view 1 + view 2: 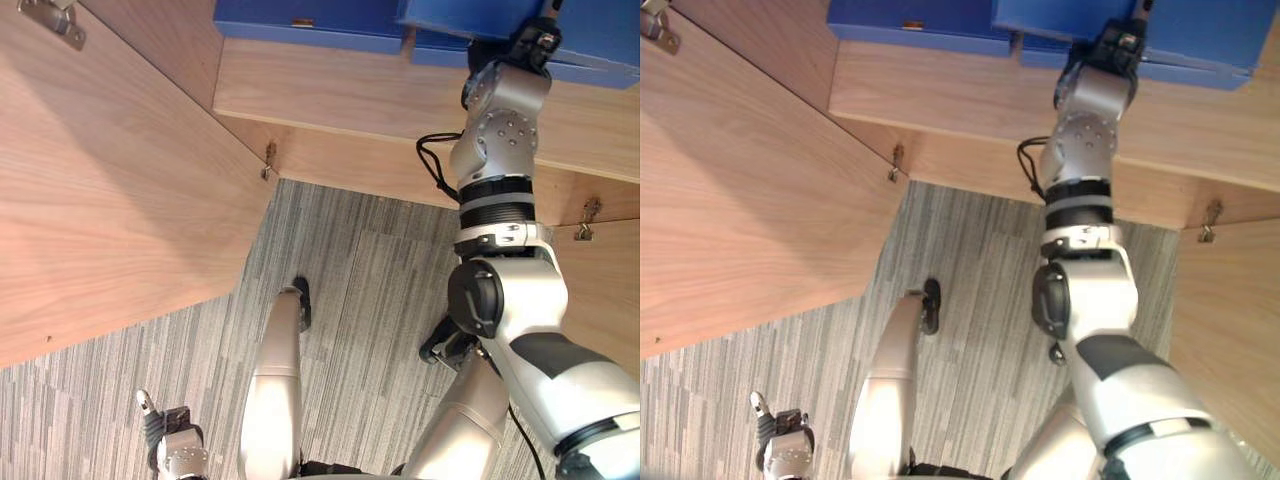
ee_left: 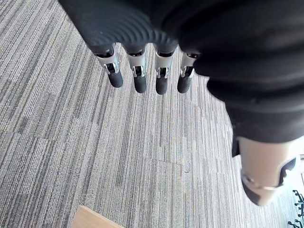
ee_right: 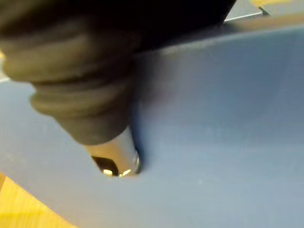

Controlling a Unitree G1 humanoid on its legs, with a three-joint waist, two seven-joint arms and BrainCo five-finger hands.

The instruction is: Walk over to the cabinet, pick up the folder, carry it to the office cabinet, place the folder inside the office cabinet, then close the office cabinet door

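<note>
A blue folder (image 1: 590,30) lies at the right on the wooden cabinet shelf (image 1: 340,100), set back from the front edge, partly on top of another one. My right hand (image 1: 533,42) reaches up to its near edge. In the right wrist view the thumb (image 3: 116,154) presses flat on the folder's blue face (image 3: 218,123), and the fingers are hidden behind it. My left hand (image 1: 178,452) hangs low over the grey carpet, far from the cabinet, its fingers (image 2: 139,76) straight and holding nothing.
A second blue folder (image 1: 300,22) lies on the same shelf to the left. The cabinet's left door (image 1: 110,190) stands swung wide open, with a hinge (image 1: 268,160) at its inner edge. Another wooden door panel (image 1: 612,290) is at the right. Striped grey carpet (image 1: 360,300) lies below.
</note>
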